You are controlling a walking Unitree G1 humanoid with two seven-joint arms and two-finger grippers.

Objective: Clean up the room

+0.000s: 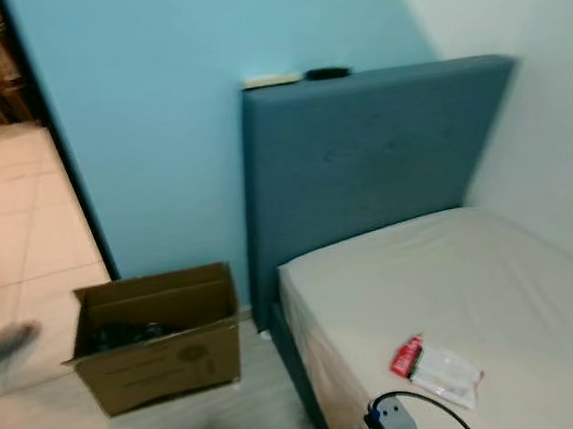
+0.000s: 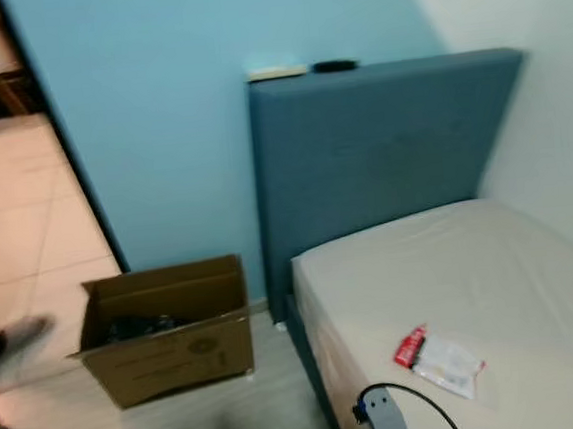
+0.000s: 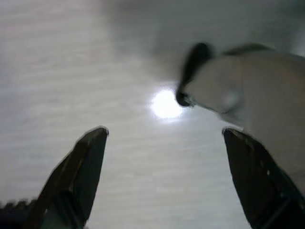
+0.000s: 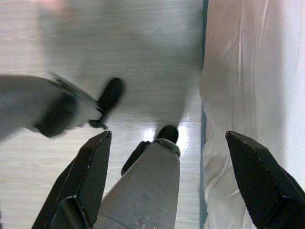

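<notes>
A bed (image 1: 494,287) with a bare cream mattress stands in the corner of the room, its blue headboard (image 1: 362,158) against a light blue wall (image 1: 157,115). On the mattress, near its front edge, lies a wrapper (image 1: 435,367), white with a red end, flat and apart from everything else. Two small things rest on top of the headboard: a pale flat one (image 1: 272,79) and a dark one (image 1: 326,72) just beside it; what they are is too blurred to tell.

On the pale wood floor (image 1: 224,421), left of the bed and near the wall, sits an open box (image 1: 157,336) of brown cardboard, flaps up, with something dark inside that cannot be made out. Beyond it a doorway opens onto a tiled floor (image 1: 16,218). A blurred dark shape shows at the left edge of the head views.

The right arm (image 1: 395,421) rises at the bottom of the head views beside the bed's front corner, a black cable looping from it. The right gripper (image 4: 169,157) hangs over the floor next to the mattress side, fingers spread wide, holding nothing; the robot's legs and feet show below it. The left gripper (image 3: 164,152) hangs over bare floor, fingers likewise spread and empty
</notes>
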